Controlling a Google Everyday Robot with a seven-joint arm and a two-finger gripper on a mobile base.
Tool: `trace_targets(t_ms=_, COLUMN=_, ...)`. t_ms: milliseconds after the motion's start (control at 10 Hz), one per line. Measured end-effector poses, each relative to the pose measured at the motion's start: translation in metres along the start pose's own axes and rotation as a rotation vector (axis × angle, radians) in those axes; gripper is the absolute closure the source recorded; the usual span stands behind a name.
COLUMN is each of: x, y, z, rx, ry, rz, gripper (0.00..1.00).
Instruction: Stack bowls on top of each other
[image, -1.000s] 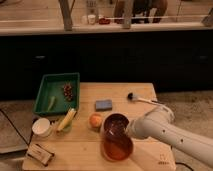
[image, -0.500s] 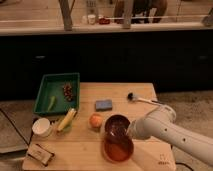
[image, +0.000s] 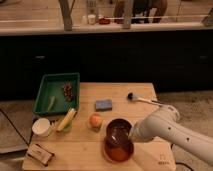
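The dark brown glossy bowl (image: 118, 131) is tilted and sits directly over the wider orange bowl (image: 118, 151), which rests on the wooden table (image: 150, 90) near its front edge. The brown bowl hides only the back part of the orange bowl, and I cannot tell whether they touch. My gripper (image: 131, 134) reaches in from the right at the end of the white arm and is shut on the brown bowl's right rim.
A green tray (image: 42, 100) with food bits stands at the back left. A blue sponge (image: 104, 104), a brush (image: 139, 99), a round orange fruit (image: 95, 120), a yellow-green item (image: 66, 120), a white cup (image: 41, 127) and a packet (image: 40, 153) lie around.
The brown bowl and my gripper have shifted slightly sideways over the orange bowl. Nothing else has moved.
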Motion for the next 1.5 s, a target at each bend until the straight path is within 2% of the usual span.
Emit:
trace_targets(t_ms=200, x=-0.008, y=0.004, z=0.001, rx=-0.001, ry=-0.019, rz=-0.020, gripper=0.95)
trace_targets(t_ms=600, x=-0.020, y=0.009, z=0.001, rx=-0.008, ry=-0.037, rz=-0.038, gripper=0.53)
trace_targets(t_ms=1000, x=-0.024, y=0.012, z=-0.002, rx=-0.019, ry=-0.041, rz=-0.040, gripper=0.21)
trace_targets(t_ms=1500, x=-0.022, y=0.011, z=0.002, rx=-0.037, ry=-0.040, rz=-0.033, gripper=0.20)
